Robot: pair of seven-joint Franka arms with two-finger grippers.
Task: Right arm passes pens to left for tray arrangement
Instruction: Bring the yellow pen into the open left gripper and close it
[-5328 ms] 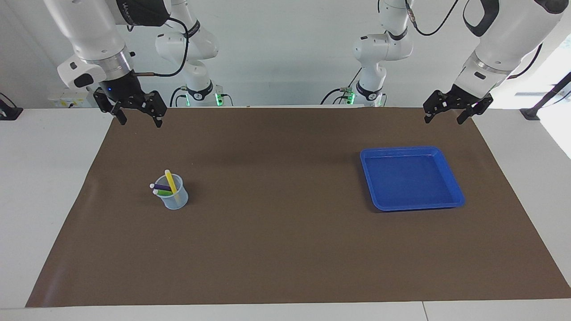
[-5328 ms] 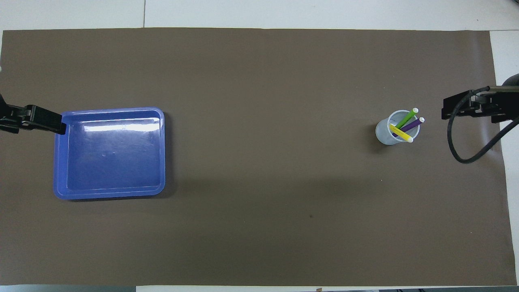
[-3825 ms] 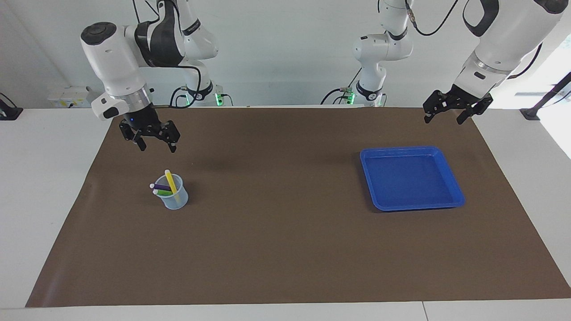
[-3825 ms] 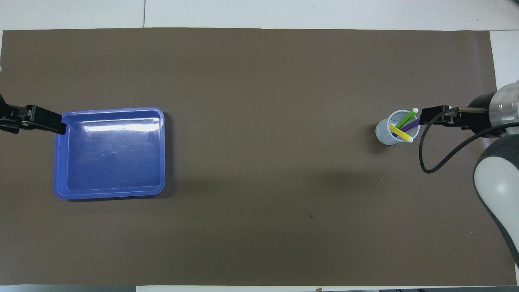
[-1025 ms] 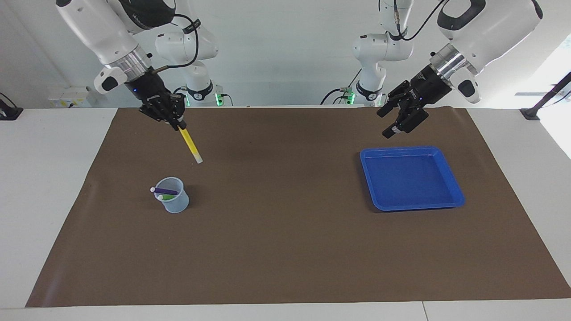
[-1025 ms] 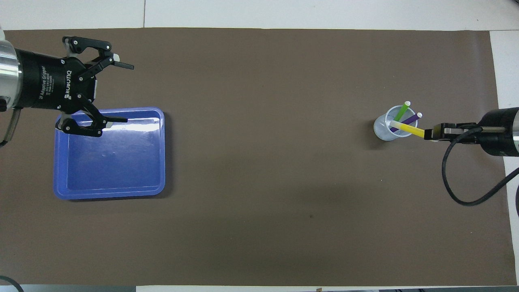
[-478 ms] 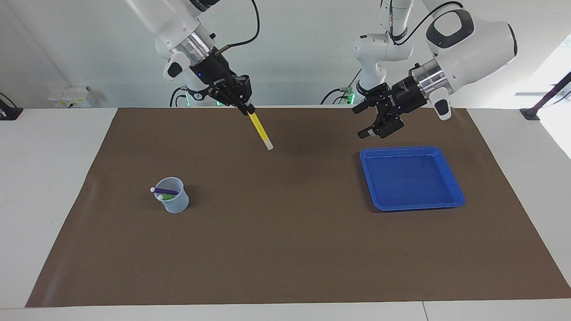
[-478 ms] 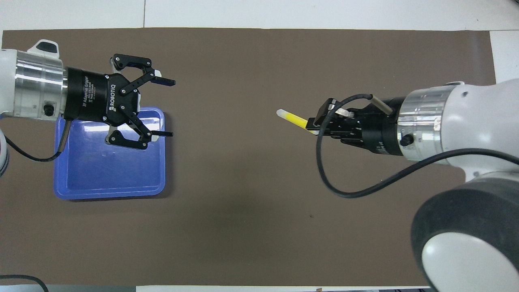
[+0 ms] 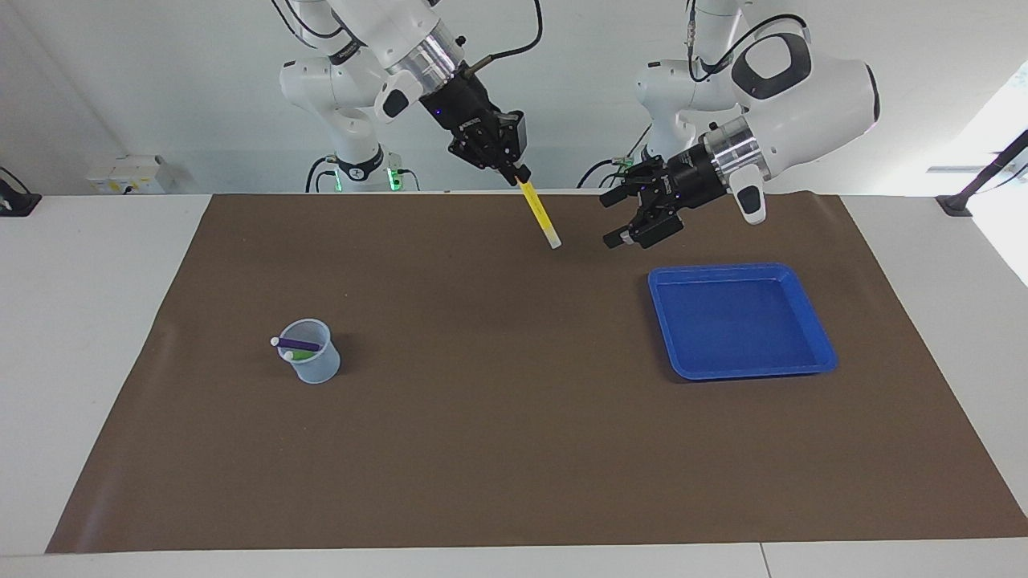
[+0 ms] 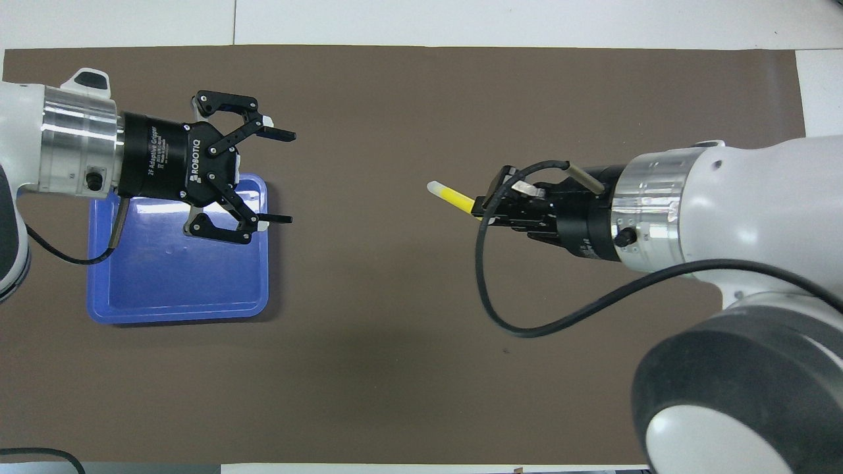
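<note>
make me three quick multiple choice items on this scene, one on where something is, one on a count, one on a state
1. Where is the yellow pen?
A. in the cup
B. in the right gripper, up over the mat
C. in the tray

2. How many pens stand in the cup?
A. two
B. three
C. none

3. How is the left gripper?
A. shut on a pen
B. open and empty
C. resting in the tray

Key: 1 B, the right gripper pinches its upper end above the mat; 2 A, only the purple pen and green pen remain; 3 B, its fingers stand apart beside the tray.
</note>
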